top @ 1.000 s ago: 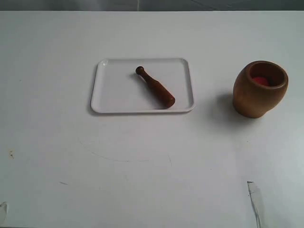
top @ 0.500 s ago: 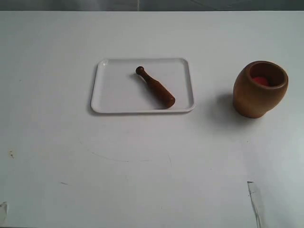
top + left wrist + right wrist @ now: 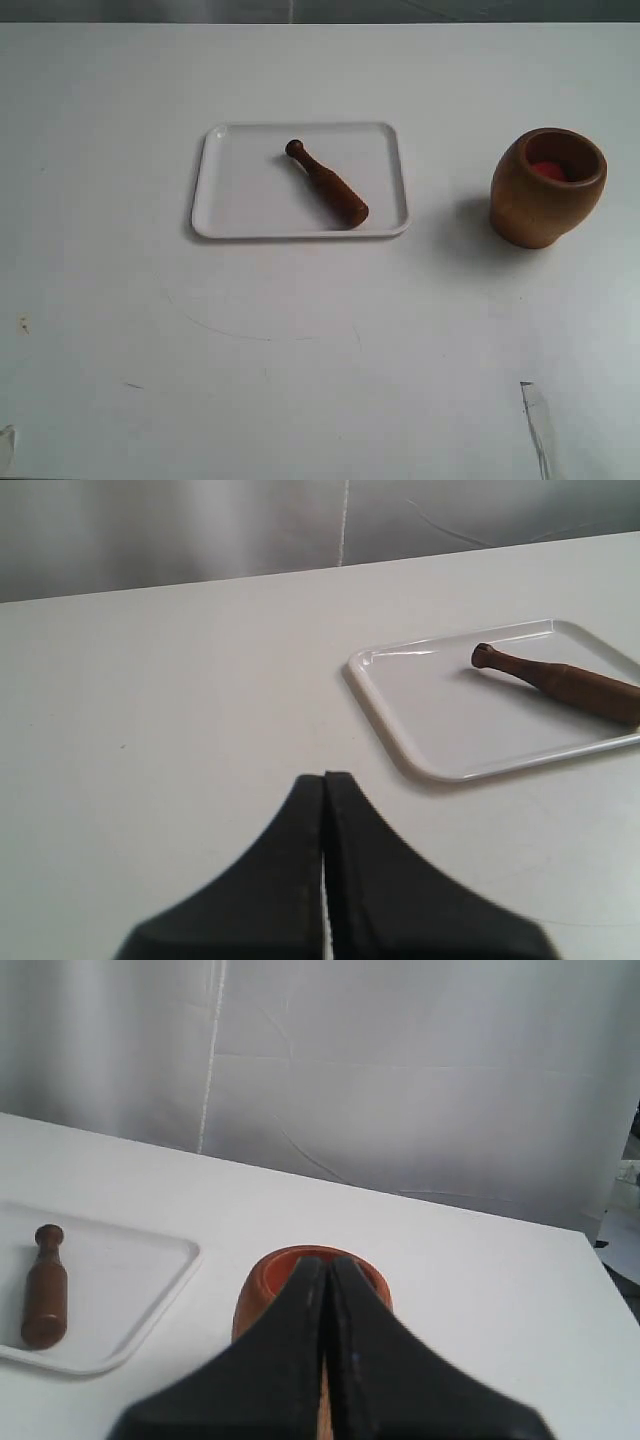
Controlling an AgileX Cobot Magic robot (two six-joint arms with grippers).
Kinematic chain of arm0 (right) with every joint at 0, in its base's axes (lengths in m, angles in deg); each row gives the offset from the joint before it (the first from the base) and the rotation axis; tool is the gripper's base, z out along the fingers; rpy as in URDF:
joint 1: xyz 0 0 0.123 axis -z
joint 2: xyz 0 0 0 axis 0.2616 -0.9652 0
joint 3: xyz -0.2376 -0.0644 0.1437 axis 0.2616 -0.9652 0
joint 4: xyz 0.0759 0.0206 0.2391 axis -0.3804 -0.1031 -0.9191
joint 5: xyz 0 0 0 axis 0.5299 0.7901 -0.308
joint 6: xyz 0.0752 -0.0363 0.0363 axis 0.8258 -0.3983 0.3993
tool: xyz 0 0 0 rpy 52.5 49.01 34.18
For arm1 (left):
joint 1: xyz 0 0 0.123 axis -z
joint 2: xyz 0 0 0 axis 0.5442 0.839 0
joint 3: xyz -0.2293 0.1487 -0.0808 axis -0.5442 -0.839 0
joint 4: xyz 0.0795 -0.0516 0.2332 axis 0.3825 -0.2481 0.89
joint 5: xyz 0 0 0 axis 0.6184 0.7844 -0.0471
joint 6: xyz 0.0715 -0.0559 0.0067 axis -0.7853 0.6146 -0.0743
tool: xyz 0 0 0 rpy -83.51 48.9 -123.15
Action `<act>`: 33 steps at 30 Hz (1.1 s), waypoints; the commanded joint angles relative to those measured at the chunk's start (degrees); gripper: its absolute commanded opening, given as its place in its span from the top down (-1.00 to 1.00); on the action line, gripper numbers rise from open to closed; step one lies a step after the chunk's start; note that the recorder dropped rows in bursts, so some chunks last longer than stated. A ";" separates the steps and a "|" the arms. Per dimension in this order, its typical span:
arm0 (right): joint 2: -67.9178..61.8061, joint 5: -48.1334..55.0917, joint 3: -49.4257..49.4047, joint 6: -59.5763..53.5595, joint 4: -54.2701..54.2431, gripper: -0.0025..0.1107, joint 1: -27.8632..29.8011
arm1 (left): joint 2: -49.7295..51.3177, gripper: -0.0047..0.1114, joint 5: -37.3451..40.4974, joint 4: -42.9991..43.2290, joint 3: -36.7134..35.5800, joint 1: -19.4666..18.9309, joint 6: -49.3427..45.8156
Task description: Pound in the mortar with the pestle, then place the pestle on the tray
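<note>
On the white table (image 3: 300, 340), a reddish-brown wooden pestle (image 3: 327, 183) lies in a flat white tray (image 3: 240, 200), the light-brown wooden mortar (image 3: 545, 195) well apart; left gripper (image 3: 324, 780) and right gripper (image 3: 326, 1265) pressed closed, empty.

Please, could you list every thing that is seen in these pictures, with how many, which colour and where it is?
tray: one, white, flat on the table, left of the mortar
pestle: one, reddish-brown, lying slanted on the tray
mortar: one, light-brown wood, upright on the table, apart from the tray
red content: one patch, red, inside the mortar; what it is cannot be told
table: one, white, under everything
curtain: one, pale grey, behind the table
left gripper: one, black, jaws closed, holding nothing, over bare table
right gripper: one, black, jaws closed, holding nothing, in front of the mortar
</note>
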 commanded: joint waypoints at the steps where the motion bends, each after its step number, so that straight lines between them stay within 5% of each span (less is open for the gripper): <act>1: 0.22 -1.18 -0.23 2.83 0.43 0.96 0.09 | -0.07 0.92 -0.17 -0.42 -0.03 0.44 0.47; 33: 0.22 -1.18 -0.23 2.72 -0.20 0.96 0.09 | -0.07 0.92 -0.17 -0.42 -0.03 0.44 0.47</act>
